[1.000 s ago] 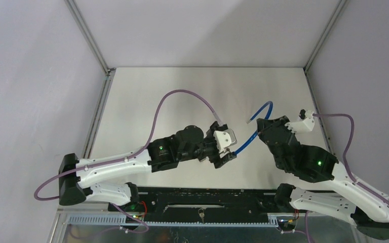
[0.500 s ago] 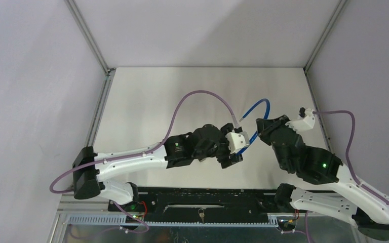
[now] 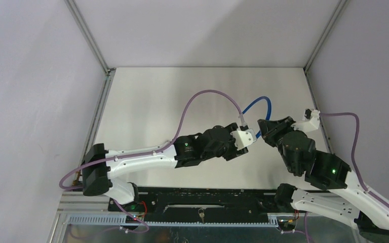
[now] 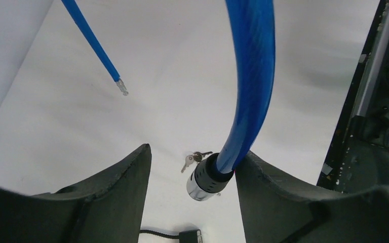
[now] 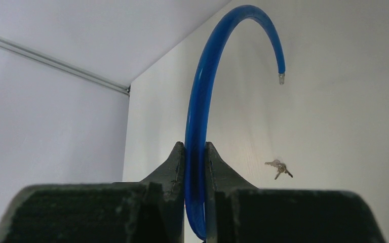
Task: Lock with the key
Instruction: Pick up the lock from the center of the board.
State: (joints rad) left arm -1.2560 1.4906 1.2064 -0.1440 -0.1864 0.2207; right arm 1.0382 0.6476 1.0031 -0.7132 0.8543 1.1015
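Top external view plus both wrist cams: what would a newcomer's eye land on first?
The blue cable lock stands out, arching in mid-air over the white table and clamped in the right pincer. Its silver lock barrel hangs between the open fingers of the left pincer, while its bare tip is free. A small bunch of keys lies on the table.

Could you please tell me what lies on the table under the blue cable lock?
A small bunch of keys lies on the table below the blue cable near its barrel. The table right under the barrel and the left gripper's fingers is visible.
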